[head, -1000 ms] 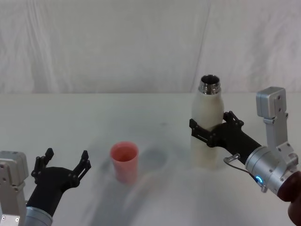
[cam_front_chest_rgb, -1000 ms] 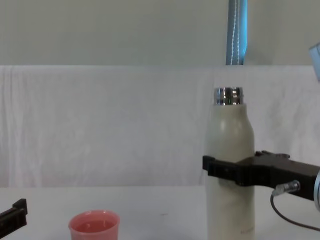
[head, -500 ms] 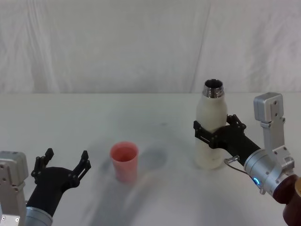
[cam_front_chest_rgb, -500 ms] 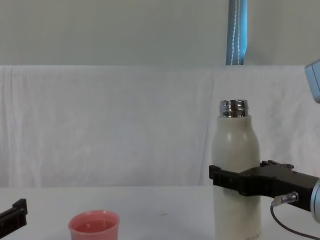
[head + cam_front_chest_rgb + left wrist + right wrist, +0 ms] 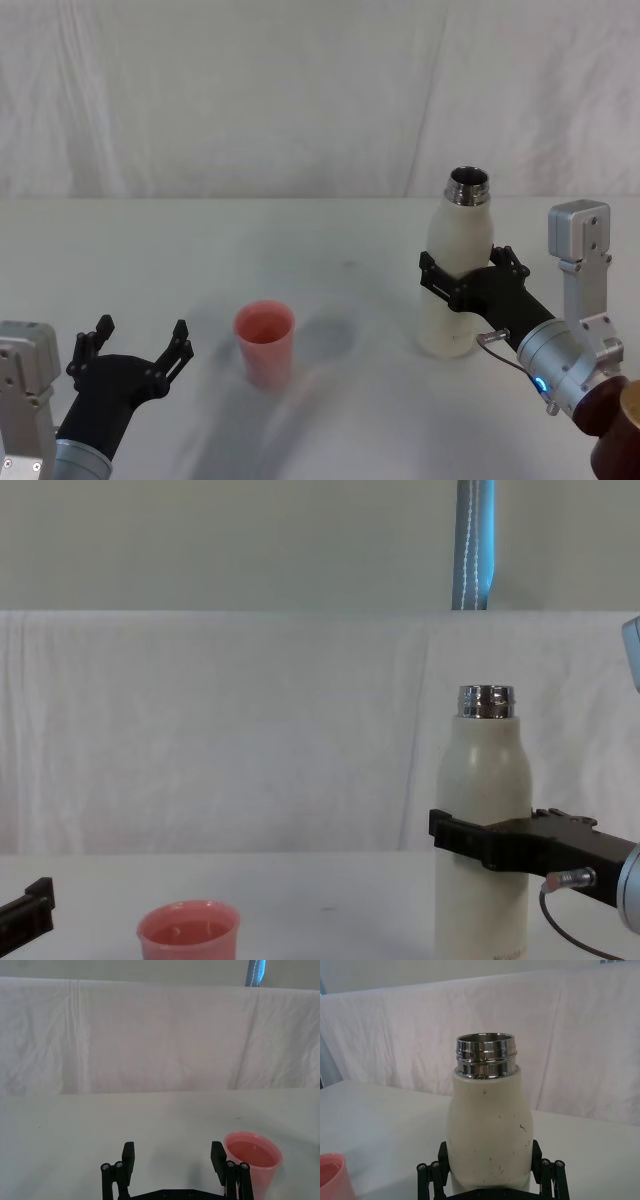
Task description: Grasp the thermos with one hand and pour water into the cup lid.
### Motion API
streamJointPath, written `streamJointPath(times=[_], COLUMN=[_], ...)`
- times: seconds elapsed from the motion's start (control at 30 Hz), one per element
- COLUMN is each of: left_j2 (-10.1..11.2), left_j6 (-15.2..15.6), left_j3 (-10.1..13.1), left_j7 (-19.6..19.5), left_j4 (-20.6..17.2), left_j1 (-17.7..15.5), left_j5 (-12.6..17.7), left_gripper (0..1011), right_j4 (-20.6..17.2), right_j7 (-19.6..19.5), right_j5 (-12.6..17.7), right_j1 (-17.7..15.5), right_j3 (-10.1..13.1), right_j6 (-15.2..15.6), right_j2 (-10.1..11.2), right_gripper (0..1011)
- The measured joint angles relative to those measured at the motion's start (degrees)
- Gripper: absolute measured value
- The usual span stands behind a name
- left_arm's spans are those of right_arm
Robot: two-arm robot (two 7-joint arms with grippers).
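Note:
The cream-white thermos stands upright on the table at the right, its open steel neck uncapped. My right gripper is shut on the thermos around its middle, one finger crossing the front of the body. The pink cup lid stands upright left of centre, well apart from the thermos, with its mouth open. My left gripper rests open low at the left, the cup lid just beside one fingertip, nothing between the fingers.
A white cloth hangs as a backdrop. A blue pole rises behind the backdrop. A brown round joint of my right arm sits at the lower right corner.
My right gripper has carried the thermos to the right and lowered it toward the table. The left gripper and the cup lid have not moved.

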Motion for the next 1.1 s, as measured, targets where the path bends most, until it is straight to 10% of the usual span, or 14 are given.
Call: streamJointPath(times=[1.1], left_j2=[0.0], left_j6=[0.0], left_j3=[0.0], left_j7=[0.0], left_j4=[0.0], left_j1=[0.0], left_j5=[0.0], left_gripper=[1001], right_j4=[1.8], right_j7=[1.4], right_j5=[-0.9], right_j1=[0.3], right_j3=[-0.2], right_j6=[-1.2], right_j2=[-0.7], right_gripper=[960])
